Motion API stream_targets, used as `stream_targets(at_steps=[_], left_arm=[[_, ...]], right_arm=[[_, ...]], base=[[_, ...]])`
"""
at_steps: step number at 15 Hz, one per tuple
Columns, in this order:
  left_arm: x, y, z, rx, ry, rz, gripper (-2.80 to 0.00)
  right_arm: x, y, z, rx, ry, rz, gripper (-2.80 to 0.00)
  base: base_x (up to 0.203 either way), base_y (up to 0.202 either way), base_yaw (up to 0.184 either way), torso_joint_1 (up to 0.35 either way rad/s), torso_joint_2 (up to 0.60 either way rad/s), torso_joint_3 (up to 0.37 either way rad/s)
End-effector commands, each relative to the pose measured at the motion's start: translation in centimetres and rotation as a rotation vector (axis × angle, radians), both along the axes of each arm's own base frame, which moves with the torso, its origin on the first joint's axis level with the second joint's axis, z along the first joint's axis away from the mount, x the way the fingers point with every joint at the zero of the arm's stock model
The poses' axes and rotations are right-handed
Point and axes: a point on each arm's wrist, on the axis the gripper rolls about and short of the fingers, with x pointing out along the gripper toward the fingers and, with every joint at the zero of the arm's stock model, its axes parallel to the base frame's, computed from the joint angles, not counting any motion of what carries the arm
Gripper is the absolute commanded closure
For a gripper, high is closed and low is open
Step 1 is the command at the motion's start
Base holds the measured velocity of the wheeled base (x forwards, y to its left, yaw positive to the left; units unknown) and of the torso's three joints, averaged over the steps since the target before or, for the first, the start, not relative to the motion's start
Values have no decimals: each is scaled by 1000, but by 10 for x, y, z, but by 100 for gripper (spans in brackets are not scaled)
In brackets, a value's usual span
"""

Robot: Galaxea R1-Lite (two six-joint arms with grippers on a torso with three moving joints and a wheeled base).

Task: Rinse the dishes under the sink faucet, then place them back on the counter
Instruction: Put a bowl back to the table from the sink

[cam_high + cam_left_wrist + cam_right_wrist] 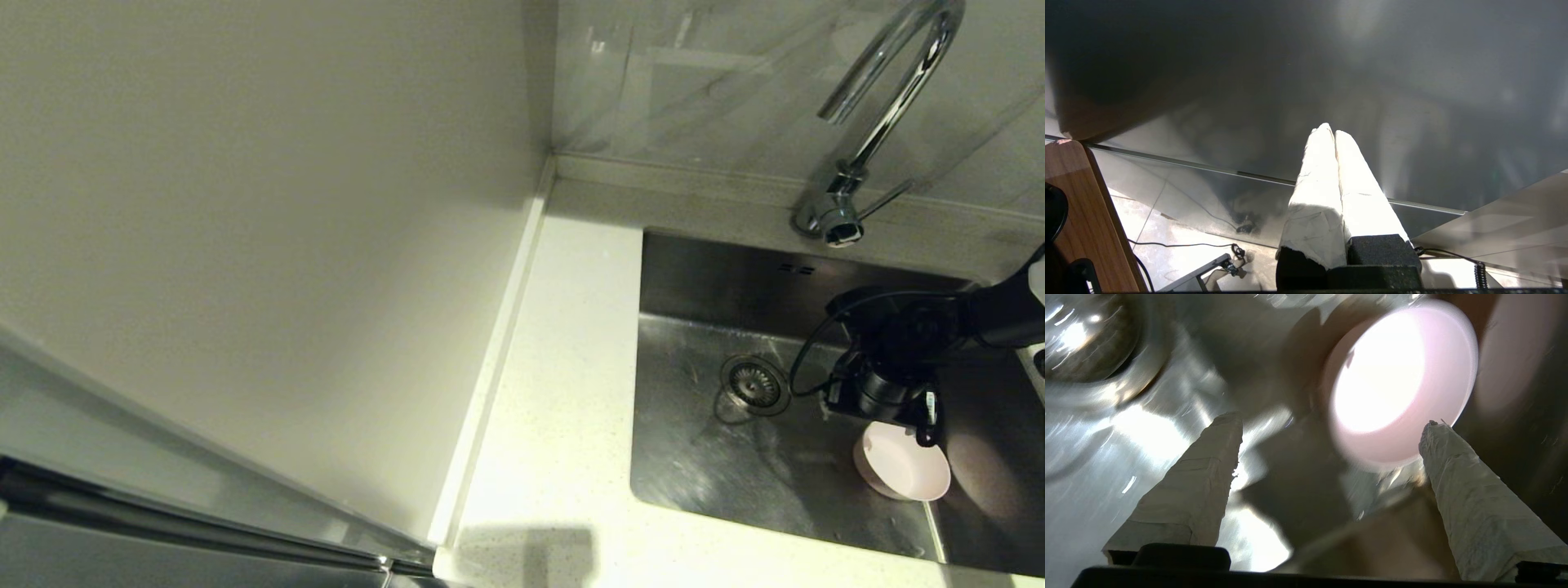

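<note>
One of the dishes, a pale pink bowl (902,461), lies on the floor of the steel sink (702,457), at its front right by the basin's side wall. My right gripper (1329,420) hangs just above it, open, with nothing between its fingers. In the right wrist view the pink bowl (1396,379) sits ahead of the fingers, its rim close to one fingertip (1433,430). The chrome faucet (882,122) stands behind the basin, no water showing. The white speckled counter (563,392) to the sink's left is bare. My left gripper (1334,130) is shut and empty, out of the head view.
The round strainer drain (753,384) sits left of the right gripper. An off-white wall panel (261,245) rises along the counter's left side. The right arm (1004,314) reaches in over the sink's right edge. The left wrist view shows a grey metal panel (1412,81) and floor.
</note>
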Motion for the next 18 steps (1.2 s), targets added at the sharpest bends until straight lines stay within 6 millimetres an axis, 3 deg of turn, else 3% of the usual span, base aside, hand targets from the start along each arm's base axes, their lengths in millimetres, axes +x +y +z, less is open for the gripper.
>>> stream_targets(at_steps=[1, 6, 10, 18], left_arm=[[0, 0, -1, 0, 3, 0, 0], [0, 0, -1, 0, 3, 0, 0], [0, 0, -1, 0, 3, 0, 0], [0, 0, -1, 0, 3, 0, 0]], right_arm=[[6, -21, -18, -11, 40, -39, -280], [7, -50, -28, -23, 50, -88, -280], [-1, -51, -40, -21, 119, -56, -280], [-1, -48, -42, -32, 158, 8, -280]], base=[[0, 0, 0, 0, 0, 0], [0, 0, 0, 0, 0, 0], [0, 0, 0, 0, 0, 0], [0, 0, 0, 0, 0, 0]])
